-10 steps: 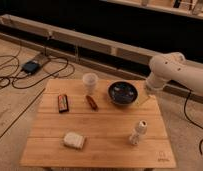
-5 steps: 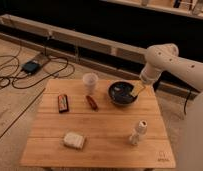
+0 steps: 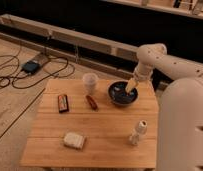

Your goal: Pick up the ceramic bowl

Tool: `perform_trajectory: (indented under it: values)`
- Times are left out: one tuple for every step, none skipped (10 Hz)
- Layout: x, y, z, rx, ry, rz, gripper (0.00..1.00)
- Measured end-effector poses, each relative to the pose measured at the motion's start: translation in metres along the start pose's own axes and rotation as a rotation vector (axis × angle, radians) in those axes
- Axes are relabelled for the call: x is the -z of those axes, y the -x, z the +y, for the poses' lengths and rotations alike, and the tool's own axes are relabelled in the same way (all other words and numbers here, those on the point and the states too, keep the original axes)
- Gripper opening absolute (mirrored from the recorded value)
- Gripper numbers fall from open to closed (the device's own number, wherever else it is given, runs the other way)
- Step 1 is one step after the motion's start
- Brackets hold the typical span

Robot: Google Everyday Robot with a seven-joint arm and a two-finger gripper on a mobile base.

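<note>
The ceramic bowl (image 3: 121,94) is round, dark navy-black and glossy, and sits on the wooden table (image 3: 102,130) near its far right edge. My gripper (image 3: 130,86) comes down from the white arm (image 3: 160,60) at the right and sits at the bowl's right rim, its pale fingers reaching into or over the bowl. A translucent whitish cup (image 3: 89,82) stands just left of the bowl.
On the table lie a dark rectangular packet (image 3: 63,102), a small reddish item (image 3: 92,102), a pale sponge-like block (image 3: 74,140) and a small white bottle (image 3: 137,132). Cables and a dark device (image 3: 31,66) lie on the floor at left. A dark wall runs behind.
The arm has swung left and down from the table's right side, bringing the gripper to the bowl's right rim. The arm's body now fills the right of the view.
</note>
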Motion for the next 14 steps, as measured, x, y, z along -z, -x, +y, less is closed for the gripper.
perform_trajectory:
  values:
    - [-0.007, 0.003, -0.001, -0.028, 0.001, 0.004, 0.80]
    - [-0.017, 0.003, -0.002, -0.062, 0.002, 0.012, 0.80]
    - [-0.029, 0.002, -0.004, -0.095, 0.007, 0.023, 0.80]
    - [-0.037, -0.001, -0.004, -0.112, 0.014, 0.030, 0.80]
    - [-0.049, -0.004, -0.004, -0.127, 0.028, 0.038, 0.80]
    - [-0.057, -0.007, -0.003, -0.137, 0.045, 0.040, 0.80]
    - [-0.066, -0.008, -0.001, -0.146, 0.068, 0.038, 0.80]
    - [-0.074, -0.008, 0.001, -0.153, 0.089, 0.035, 0.80]
    - [-0.080, -0.007, 0.002, -0.161, 0.107, 0.031, 0.80]
    - [-0.084, -0.005, 0.002, -0.166, 0.117, 0.026, 0.80]
    - [-0.088, -0.003, 0.001, -0.170, 0.123, 0.026, 0.80]
    - [-0.092, -0.003, -0.002, -0.178, 0.128, 0.028, 0.80]
    - [-0.099, -0.003, -0.007, -0.188, 0.129, 0.034, 0.80]
    - [-0.103, -0.004, -0.010, -0.196, 0.129, 0.040, 0.80]
